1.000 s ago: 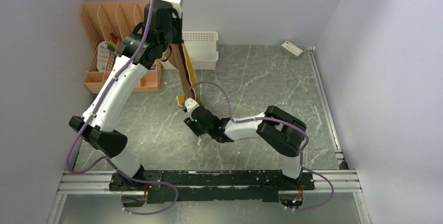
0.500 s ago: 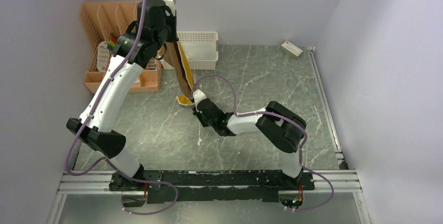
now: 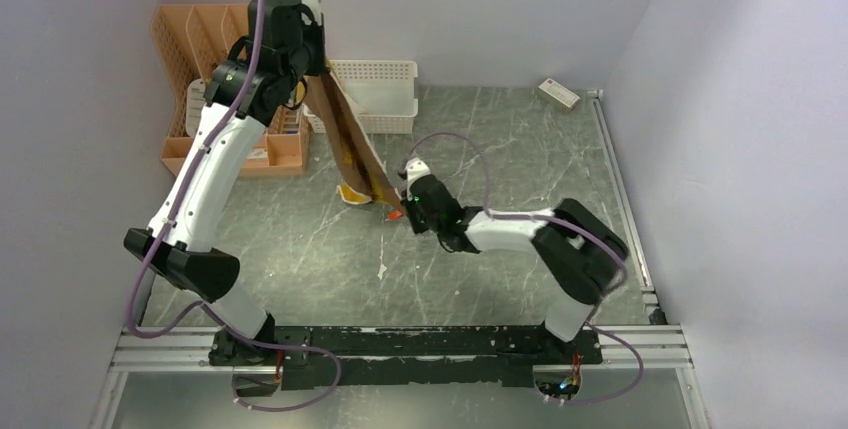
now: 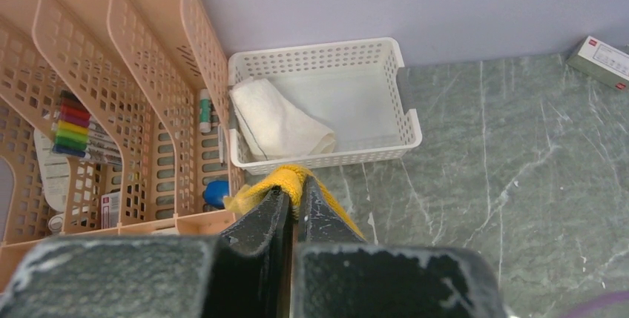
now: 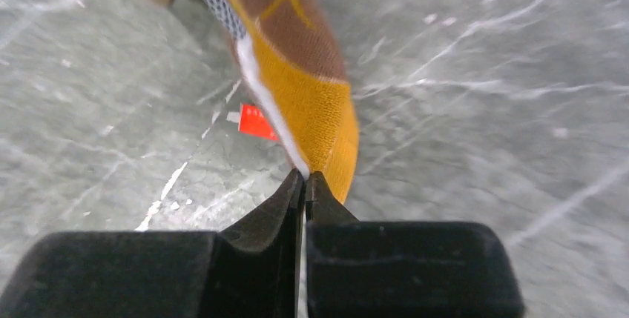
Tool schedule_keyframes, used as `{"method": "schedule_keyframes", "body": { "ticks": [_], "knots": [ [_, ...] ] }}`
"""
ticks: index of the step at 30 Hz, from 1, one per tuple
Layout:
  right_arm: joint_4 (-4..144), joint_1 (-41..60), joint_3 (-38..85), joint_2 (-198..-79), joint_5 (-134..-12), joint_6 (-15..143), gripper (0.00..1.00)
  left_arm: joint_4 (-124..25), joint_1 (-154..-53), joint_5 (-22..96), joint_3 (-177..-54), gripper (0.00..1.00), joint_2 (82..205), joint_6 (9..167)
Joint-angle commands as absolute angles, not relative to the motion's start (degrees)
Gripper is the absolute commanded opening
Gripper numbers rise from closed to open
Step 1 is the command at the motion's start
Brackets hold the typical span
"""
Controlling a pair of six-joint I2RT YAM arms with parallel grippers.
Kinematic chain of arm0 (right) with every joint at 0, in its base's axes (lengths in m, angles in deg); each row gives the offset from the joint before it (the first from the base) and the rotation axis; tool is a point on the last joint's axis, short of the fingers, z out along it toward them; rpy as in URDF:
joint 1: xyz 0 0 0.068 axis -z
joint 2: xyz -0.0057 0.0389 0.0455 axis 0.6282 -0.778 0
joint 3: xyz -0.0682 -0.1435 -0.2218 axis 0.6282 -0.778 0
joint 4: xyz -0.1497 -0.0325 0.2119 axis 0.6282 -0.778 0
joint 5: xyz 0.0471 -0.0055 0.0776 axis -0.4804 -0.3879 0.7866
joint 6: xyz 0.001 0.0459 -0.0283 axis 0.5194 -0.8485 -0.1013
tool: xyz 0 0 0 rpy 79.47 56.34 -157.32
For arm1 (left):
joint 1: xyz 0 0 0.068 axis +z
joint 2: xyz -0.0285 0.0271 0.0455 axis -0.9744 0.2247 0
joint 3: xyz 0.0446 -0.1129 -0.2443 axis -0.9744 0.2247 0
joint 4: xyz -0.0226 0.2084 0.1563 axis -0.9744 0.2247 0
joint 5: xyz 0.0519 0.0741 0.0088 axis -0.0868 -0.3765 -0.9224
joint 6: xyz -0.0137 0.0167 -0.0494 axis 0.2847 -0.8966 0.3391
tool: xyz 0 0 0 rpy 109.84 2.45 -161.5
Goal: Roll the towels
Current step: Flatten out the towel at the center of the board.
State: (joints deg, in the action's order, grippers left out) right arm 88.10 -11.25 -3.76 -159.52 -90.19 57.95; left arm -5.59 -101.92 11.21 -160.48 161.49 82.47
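One taut, narrow mustard-brown towel (image 3: 352, 134)

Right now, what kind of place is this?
Probably a robot test bench: left arm and right arm bolted to a metal rail, plain walls boxing in a marble-look table, a desk organizer holding markers.

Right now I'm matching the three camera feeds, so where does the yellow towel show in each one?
Top view: the yellow towel runs diagonally, upper left to centre.
Left wrist: bunched at bottom centre, clamped in the left pincer.
Right wrist: upper centre, corner pinched by the right pincer.
Shared landmark: the white basket, behind the towel from above, top centre in left wrist; not in right wrist.
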Motion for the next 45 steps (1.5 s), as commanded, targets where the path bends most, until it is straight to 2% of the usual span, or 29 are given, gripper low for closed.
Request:
{"method": "schedule_keyframes", "body": {
  "ticks": [1,7,11,15,23,27,31,36,41,45],
  "knots": [
    [79.3,-10.3,-2.3,-145.1,-90.2,58.5,0.0,-6.9,-98.5,13.9,-162.7,0.07,158.9,83.6],
    [69.4,-6.8,4.5,-127.8,-93.0,61.4,0.0,-11.9,-96.3,18.6,-156.3,0.07,154.1,83.4],
    [61.0,-3.2,11.7,-122.0,-98.7,63.4,0.0,-17.7,-96.4,21.3,-148.7,0.07,146.7,83.7],
    [54.5,-0.8,15.6,-115.1,-103.4,63.2,0.0,-15.4,-96.4,19.2,-144.6,0.07,140.8,85.4],
    [42.4,-0.4,16.9,-100.0,-108.5,57.0,0.0,-13.7,-96.4,23.0,-124.9,0.07,122.1,92.6],
    [38.1,-0.4,14.3,-93.6,-105.2,54.8,0.0,-11.4,-96.4,25.4,-114.9,0.07,113.3,98.0],
    [35.0,-0.4,12.1,-93.7,-103.4,53.4,0.0,-8.5,-96.3,27.7,-106.4,0.07,107.2,103.3],
    [36.2,-0.4,6.4,-95.4,-104.0,48.9,0.0,-3.8,-96.4,24.4,-97.8,0.07,105.0,109.2],
    [39.0,-0.4,0.7,-97.3,-107.1,46.2,0.0,-5.2,-96.4,23.1,-90.4,0.07,107.4,113.7],
    [40.2,0.0,-0.1,-103.7,-111.7,46.0,0.0,-9.1,-96.3,21.2,-87.8,0.07,114.8,114.6]
  ]
}}
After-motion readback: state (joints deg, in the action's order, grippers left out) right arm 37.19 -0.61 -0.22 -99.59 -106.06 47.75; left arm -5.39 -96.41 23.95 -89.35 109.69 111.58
